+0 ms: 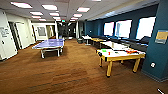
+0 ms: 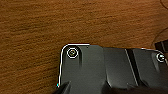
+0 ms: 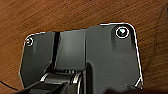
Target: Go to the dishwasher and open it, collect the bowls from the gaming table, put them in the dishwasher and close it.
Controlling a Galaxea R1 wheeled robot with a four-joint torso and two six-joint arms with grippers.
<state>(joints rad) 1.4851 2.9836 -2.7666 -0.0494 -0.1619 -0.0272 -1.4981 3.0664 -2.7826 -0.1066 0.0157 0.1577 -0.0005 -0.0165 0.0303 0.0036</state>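
Floor: brown carpet (image 1: 65, 75) stretches from just below me out across the whole room; both my wrist cameras look down on the same carpet past my own dark plates.
My fingers: I cannot tell whether either set is released or clenched.
Gaming table: the gaming table (image 1: 122, 55), white-topped with yellow edging and yellow legs, stands to my right at middle distance, close to the teal wall (image 1: 157, 50).
Bowl: a small lime-green shape, which I take for the bowl (image 1: 104, 51), sits on the near left end of that top; next to it a small red item (image 1: 109, 53), and further right some orange-red things (image 1: 131, 51) too blurred to name.
Left side: a blue table-tennis table (image 1: 50, 44) stands on the carpet, further off than the gaming table, with white doors (image 1: 7, 37) along the left wall.
Far right: more tables (image 1: 100, 40) line up beneath bright windows (image 1: 123, 28).
Far end: a dim corridor (image 1: 66, 30) under ceiling light panels (image 1: 50, 7).
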